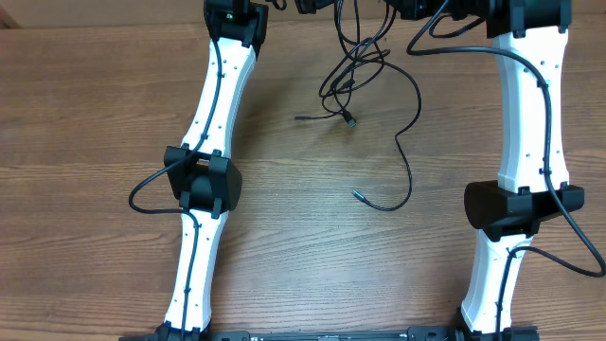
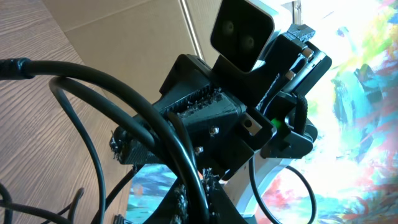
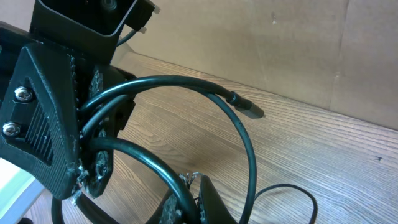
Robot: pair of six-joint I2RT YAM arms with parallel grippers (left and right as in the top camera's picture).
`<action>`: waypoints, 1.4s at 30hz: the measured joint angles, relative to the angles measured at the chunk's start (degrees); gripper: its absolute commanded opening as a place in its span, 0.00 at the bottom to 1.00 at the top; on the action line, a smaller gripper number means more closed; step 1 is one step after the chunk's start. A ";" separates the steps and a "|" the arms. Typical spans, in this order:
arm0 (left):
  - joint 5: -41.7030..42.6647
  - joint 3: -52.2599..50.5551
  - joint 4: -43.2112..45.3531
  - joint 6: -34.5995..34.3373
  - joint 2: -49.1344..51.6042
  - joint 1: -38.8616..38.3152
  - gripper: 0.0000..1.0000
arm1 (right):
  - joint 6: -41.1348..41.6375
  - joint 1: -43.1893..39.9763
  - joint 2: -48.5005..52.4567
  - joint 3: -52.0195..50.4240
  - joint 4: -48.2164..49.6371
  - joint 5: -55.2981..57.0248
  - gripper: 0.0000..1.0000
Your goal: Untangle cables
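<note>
The cables (image 1: 355, 59) are thin black wires hanging from my grippers above the table. Their loops and plug ends (image 1: 350, 121) trail over the wood, with one long strand ending in a plug (image 1: 359, 195). Both grippers are at the top edge of the overhead view, mostly cut off. In the left wrist view my left gripper (image 2: 199, 202) is shut on a black cable (image 2: 143, 109), facing the right gripper (image 2: 205, 118). In the right wrist view my right gripper (image 3: 186, 202) is shut on a cable (image 3: 186, 84) whose plug (image 3: 249, 107) sticks out, close to the left gripper (image 3: 50, 124).
The wooden table (image 1: 303, 265) carries both white arms, left (image 1: 204, 180) and right (image 1: 525, 189), with their own thicker black cables looping outward. A cardboard wall (image 3: 280, 50) stands behind the far table edge.
</note>
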 measured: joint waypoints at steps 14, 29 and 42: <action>-0.07 0.00 -0.02 0.20 0.00 0.00 0.04 | 0.24 0.00 0.00 -0.04 2.27 0.31 0.04; -0.44 0.00 0.02 1.99 0.00 0.28 0.05 | 0.74 0.02 0.00 -0.07 3.78 -0.33 0.04; 0.48 0.04 0.07 7.80 0.00 1.05 0.37 | 2.12 -0.07 0.00 -0.07 3.91 -0.68 0.04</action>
